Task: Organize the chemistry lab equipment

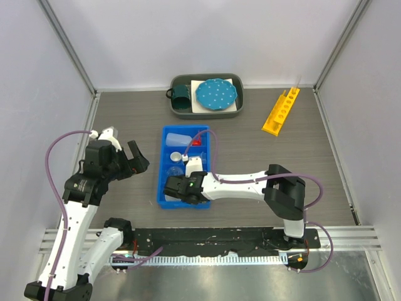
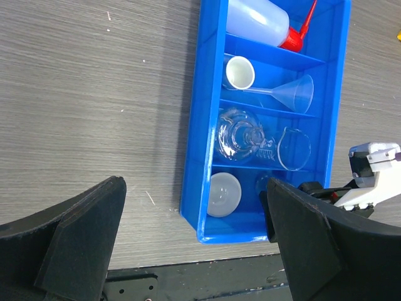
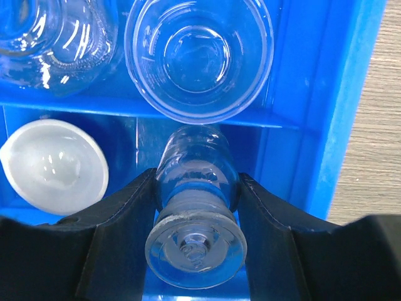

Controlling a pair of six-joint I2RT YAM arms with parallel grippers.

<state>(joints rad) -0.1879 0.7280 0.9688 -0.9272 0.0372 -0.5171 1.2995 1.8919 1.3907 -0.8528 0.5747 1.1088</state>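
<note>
Within the right gripper (image 3: 195, 183), a small clear vessel (image 3: 195, 241) sits pinched.

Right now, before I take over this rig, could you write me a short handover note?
Left end effector: open, empty, left of the blue tray.
Right end effector: shut on a small clear vial at the tray's nearest compartment, beside the white dish.
Done: squeeze bottle, funnel, flask and beaker are in the tray.
Left: release the vial; the yellow rack lies outside the tray, far right.
</note>
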